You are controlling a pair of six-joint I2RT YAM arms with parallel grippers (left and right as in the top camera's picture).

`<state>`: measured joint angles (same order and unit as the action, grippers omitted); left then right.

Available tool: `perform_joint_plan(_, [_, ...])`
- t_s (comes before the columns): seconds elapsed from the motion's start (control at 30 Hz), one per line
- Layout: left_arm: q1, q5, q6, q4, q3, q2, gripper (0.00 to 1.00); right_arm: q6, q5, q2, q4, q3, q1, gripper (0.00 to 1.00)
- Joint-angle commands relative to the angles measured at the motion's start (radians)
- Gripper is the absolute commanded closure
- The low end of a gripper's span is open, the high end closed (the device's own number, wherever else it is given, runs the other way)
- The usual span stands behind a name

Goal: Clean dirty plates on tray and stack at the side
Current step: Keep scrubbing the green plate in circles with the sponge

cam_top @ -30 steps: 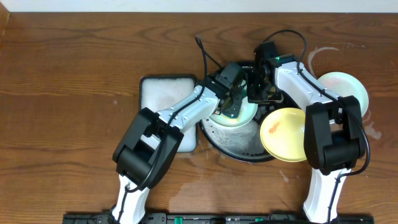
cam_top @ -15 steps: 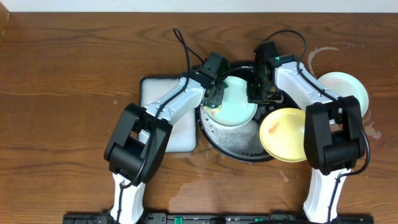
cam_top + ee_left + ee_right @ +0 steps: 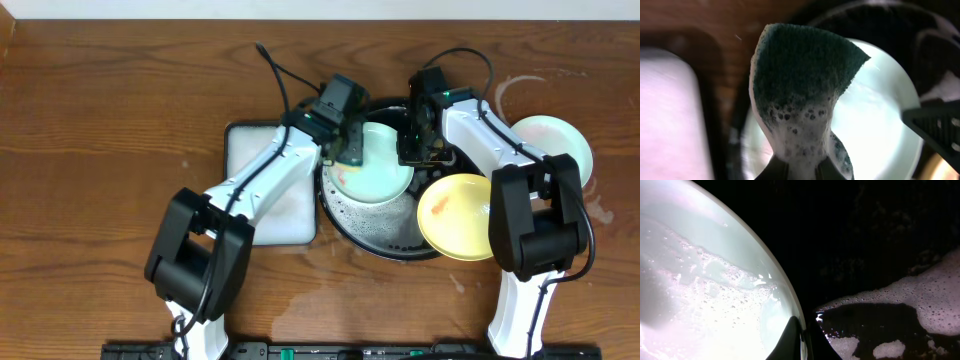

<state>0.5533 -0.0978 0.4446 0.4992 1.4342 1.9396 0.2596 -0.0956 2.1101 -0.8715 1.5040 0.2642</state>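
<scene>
The left wrist view showed the left gripper (image 3: 801,171) clamped on a sudsy green sponge (image 3: 802,70). The right wrist view showed the right gripper (image 3: 799,335) pinching the mint plate (image 3: 705,295) by its rim, inside the black tray (image 3: 390,238). Overhead, the right grip was hidden.

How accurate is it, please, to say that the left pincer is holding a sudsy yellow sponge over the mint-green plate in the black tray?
Not quite: the sponge is dark green, not yellow, as the left wrist view shows. The rest stands: the left pincer holds it, sudsy, over the mint-green plate in the black tray.
</scene>
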Motion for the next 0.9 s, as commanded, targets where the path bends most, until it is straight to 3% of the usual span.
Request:
perform_joint_plan(0.0, [0.044, -0.033, 0.089, -0.023, -0.032, 0.031, 0.92, 0.013, 0.030, 0.029, -0.011, -0.018, -0.002, 0.99])
perform_joint_plan(0.23, [0.074, 0.055, 0.127, -0.066, -0.036, 0.143, 0.92, 0.013, 0.030, 0.029, -0.013, -0.018, -0.002, 0.99])
perform_joint_plan(0.63, [0.072, 0.619, 0.126, 0.103, -0.036, 0.184, 0.92, 0.013, 0.031, 0.029, -0.012, -0.018, -0.002, 0.99])
perform_joint_plan(0.87, [0.073, 0.649, 0.126, 0.107, -0.022, 0.147, 0.93, 0.013, 0.031, 0.029, -0.012, -0.018, -0.002, 0.99])
